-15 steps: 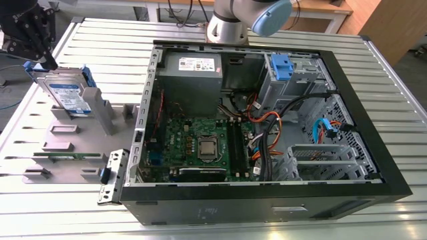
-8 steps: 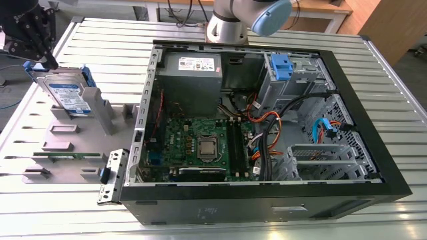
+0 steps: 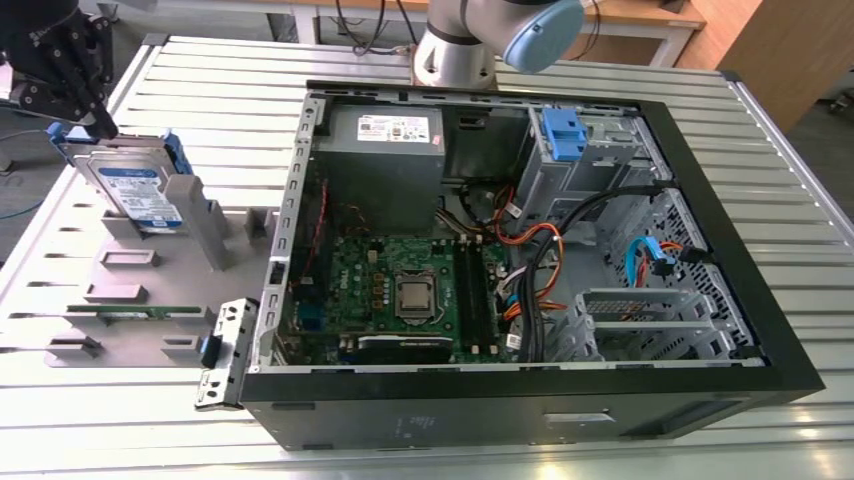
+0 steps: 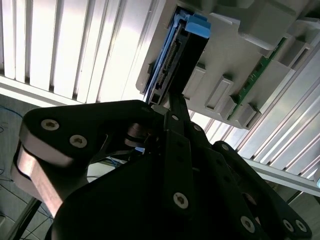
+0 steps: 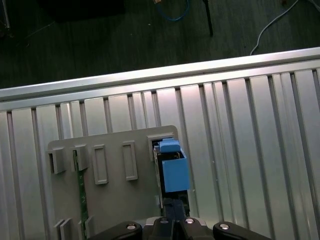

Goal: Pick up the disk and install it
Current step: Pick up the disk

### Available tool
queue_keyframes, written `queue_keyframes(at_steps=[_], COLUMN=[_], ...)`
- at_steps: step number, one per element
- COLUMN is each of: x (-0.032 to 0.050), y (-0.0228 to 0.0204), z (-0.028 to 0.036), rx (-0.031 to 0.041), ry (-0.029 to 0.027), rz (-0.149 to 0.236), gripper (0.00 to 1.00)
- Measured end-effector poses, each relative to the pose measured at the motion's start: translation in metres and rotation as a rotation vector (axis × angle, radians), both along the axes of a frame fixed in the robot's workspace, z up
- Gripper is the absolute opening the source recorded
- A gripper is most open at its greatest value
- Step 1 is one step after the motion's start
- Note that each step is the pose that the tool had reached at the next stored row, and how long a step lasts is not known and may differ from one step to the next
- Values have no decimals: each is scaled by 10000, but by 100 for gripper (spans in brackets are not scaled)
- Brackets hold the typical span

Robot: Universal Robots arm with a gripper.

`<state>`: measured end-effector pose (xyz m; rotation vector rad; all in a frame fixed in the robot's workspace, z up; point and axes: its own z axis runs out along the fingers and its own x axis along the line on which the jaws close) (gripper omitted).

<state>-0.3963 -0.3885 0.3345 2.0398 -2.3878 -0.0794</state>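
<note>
Clearly the pick-up step: claw (image 3: 99, 124) at the disk (image 3: 136, 188) standing in holder (image 3: 160, 330), grip I cannot tell; it needs a straight lift.

Place: robotics lab or test workshop, not a home or an office.
Arm: industrial robot arm (image 3: 461, 45) rising from the table's edge behind the workpiece, exterior view.
Table: ribbed aluminium-profile table (image 3: 787, 200), bare metal slats.
Workpiece: desktop PC case (image 3: 534, 410) lying on its side, panel off, motherboard (image 3: 400, 290) and wiring exposed.
Fixture: gray moulded parts holder (image 3: 134, 290) with slots beside the case. The disk (image 3: 134, 190) stands upright in one slot, a green circuit strip (image 3: 134, 312) sits in another.
Surroundings: wooden benches (image 3: 761, 50) past the table. Dark floor (image 5: 100, 45) with loose cables (image 5: 172, 12) in the first wrist view.
</note>
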Motion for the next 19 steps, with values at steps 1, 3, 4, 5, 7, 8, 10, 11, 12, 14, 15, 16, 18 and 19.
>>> queue_keyframes(at_steps=[1,3,4,5,7,8,10,11,12,14,15,16,18,19], x=[0,0,0,0,0,0,0,0,0,0,0,0,0,0], y=[0,0,0,0,0,0,1,1,1,1,1,1,1,1], z=[0,0,-1,-1,-1,-1,-1,-1,-2,-2,-2,-2,-3,-3], rx=[0,0,0,0,0,0,0,0,0,0,0,0,1,0], ry=[-1,0,0,-1,0,0,0,0,-1,0,-1,-1,-1,-1], rz=[-1,-1,0,0,0,0,0,0,-1,0,0,-1,0,0], gripper=[11,11,11,11,11,11,11,17,17,29,29,35,41,47])
